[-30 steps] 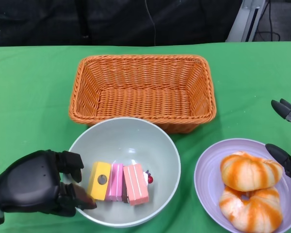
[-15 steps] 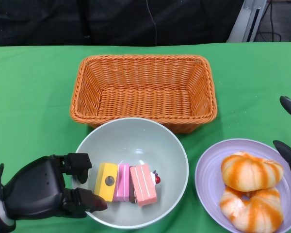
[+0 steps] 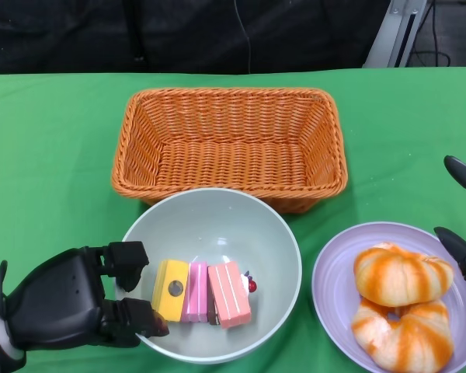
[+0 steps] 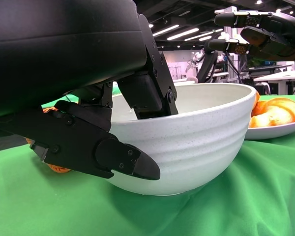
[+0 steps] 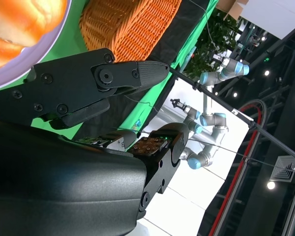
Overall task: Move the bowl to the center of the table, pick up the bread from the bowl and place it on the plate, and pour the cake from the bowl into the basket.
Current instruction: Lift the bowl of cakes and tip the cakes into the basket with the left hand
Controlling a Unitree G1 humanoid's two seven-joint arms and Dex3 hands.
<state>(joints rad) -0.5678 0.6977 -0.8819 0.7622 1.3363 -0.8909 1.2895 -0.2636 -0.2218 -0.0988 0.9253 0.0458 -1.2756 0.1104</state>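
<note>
The pale bowl stands just in front of the basket, with yellow, pink and salmon cake slices inside. My left hand grips its near-left rim. In the left wrist view the fingers reach over the rim and the thumb presses the outer wall of the bowl. Two orange-striped breads lie on the lilac plate at the right. My right hand hovers at the plate's right edge, fingers apart and holding nothing; the right wrist view shows those fingers spread.
The orange wicker basket holds nothing and sits at the back centre. A green cloth covers the table, with bare cloth to the far left and far right of the basket. Beyond the table's far edge is dark.
My left hand slid the bowl a little to the right, and the cake slices shifted with it. Over the last half second almost nothing moved.
</note>
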